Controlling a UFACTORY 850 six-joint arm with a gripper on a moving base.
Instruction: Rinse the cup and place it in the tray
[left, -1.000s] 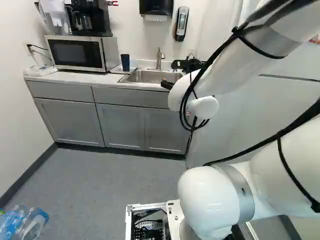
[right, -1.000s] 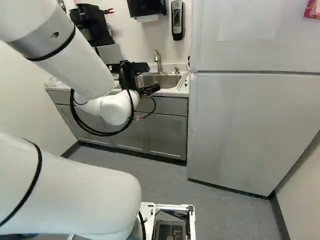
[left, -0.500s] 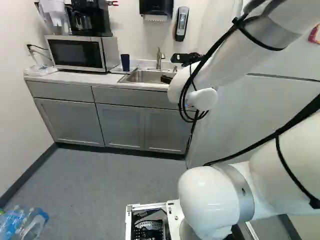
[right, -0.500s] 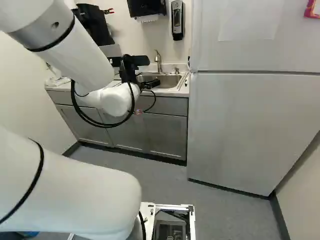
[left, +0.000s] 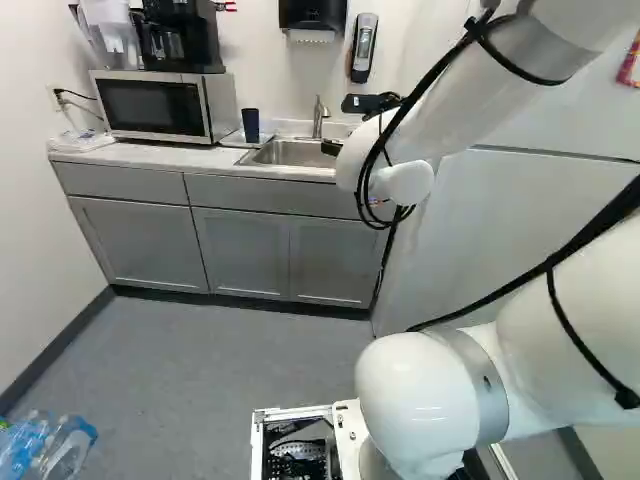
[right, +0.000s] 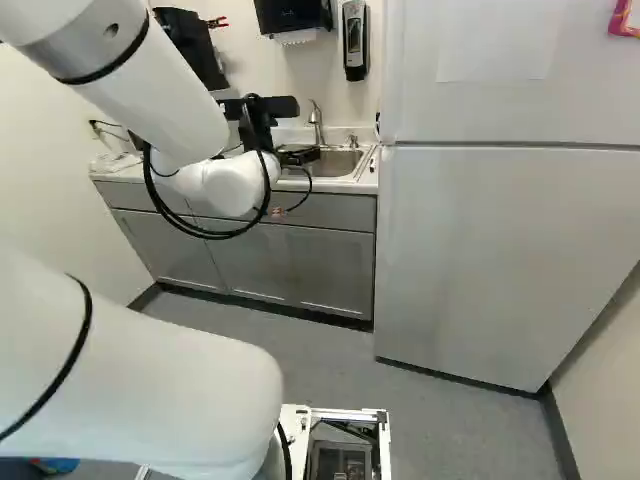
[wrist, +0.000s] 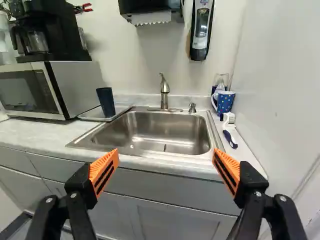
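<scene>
Cup, dark blue and upright, stands on the tray, well ahead of the pincer at its eleven o'clock, taking twelve as straight ahead of the wrist. It is apart from both fingers. In the wrist view the pincer has its orange-padded fingers spread wide, one at nine o'clock and the other at three. Past them, at twelve, lies the metal sink, with the faucet rising behind its basin.

The tray lies on the counter just beside the sink, and the microwave stands beyond the tray at ten o'clock, a coffee maker on top. At one o'clock a blue dotted mug stands on the far side of the sink from the cup, a clear glass behind it and a brush nearer the pincer. The refrigerator stands at three o'clock from the sink.
</scene>
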